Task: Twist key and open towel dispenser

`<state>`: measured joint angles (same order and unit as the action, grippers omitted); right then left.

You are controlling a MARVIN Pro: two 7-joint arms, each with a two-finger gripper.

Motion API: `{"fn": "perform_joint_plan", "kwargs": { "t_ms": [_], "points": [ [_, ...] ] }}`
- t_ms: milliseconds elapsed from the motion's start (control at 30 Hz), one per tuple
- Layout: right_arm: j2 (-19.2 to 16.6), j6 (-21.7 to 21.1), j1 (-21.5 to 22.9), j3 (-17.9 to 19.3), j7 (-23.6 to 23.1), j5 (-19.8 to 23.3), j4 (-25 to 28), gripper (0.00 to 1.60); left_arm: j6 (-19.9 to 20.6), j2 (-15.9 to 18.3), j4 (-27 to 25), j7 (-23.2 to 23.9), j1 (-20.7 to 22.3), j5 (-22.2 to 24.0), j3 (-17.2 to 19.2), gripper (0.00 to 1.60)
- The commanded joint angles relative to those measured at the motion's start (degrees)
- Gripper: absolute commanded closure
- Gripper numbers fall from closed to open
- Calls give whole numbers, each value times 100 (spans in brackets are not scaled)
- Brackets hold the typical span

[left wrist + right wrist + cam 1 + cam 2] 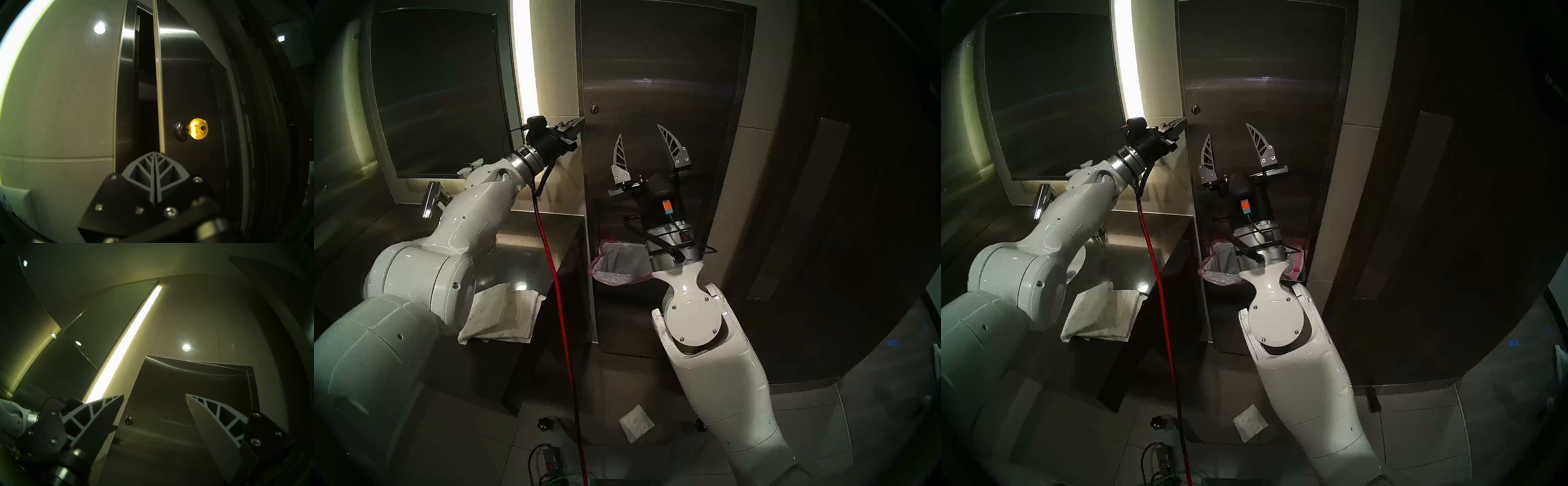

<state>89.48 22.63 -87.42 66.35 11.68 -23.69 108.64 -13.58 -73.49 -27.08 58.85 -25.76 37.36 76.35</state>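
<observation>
Left claw is pinched fully closed on nothing, tip at your towel dispenser door's cracked-open edge. Key sits in the lock; right claw hangs wide open, empty.

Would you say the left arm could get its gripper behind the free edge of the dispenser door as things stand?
Probably yes. The door already stands ajar, a dark gap beside its edge, and the shut left gripper sits right at that edge below the key, with nothing between.
</observation>
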Motion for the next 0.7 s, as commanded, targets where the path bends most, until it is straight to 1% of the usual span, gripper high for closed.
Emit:
{"fn": "perform_joint_plan", "kwargs": {
  "t_ms": [0,100,133,233,267,333,400,433,500,600,667],
  "points": [
    [12,-4,49,0,-11,1,74,30,521,34,-540,700,-32,274,-165,160],
    [13,-2,49,0,-9,0,72,30,768,65,-725,940,-97,399,-189,160],
    [13,0,49,0,-8,-1,70,30,853,73,-811,944,-126,436,-212,160],
    [14,4,48,0,-4,-2,66,30,1262,67,-1014,1174,-257,601,-254,160],
    [14,5,48,0,-3,-3,65,30,1396,85,-1110,1342,-320,630,-297,160],
    [14,7,48,0,-2,-3,64,30,1420,54,-1104,1289,-332,654,-354,160],
    [15,9,48,0,0,-4,61,30,1751,37,-1399,1623,-504,787,-396,160],
    [15,10,47,0,1,-4,59,30,1744,-11,-1361,1585,-496,865,-429,160],
    [15,12,47,0,3,-4,57,30,2059,-2,-1633,1889,-593,945,-503,160],
    [15,13,48,-1,4,-5,57,30,2354,18,-1871,2165,-694,1085,-607,160],
    [15,13,48,-1,4,-5,58,30,2566,93,-2175,2460,-810,1172,-628,160]
  ]
}}
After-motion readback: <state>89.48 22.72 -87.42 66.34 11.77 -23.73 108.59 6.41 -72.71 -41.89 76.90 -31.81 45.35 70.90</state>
